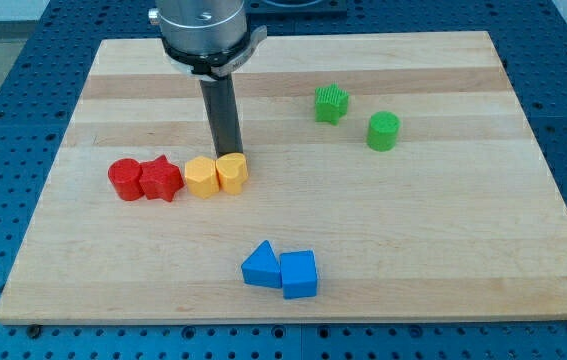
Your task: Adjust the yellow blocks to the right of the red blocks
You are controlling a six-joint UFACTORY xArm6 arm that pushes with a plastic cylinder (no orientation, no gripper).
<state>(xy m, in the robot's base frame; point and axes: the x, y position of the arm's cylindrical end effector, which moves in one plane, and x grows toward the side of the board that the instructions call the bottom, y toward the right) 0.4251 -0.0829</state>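
Two red blocks lie at the view's left: a red cylinder and a red star, touching each other. Right of them sit a yellow hexagon block and a yellow heart-shaped block, side by side in the same row. The yellow hexagon touches or nearly touches the red star. My tip stands just behind the yellow heart, at its top edge, touching or almost touching it.
A green star-like block and a green cylinder sit at the view's upper right. A blue triangle and a blue block lie together near the view's bottom. The wooden board ends in blue table all round.
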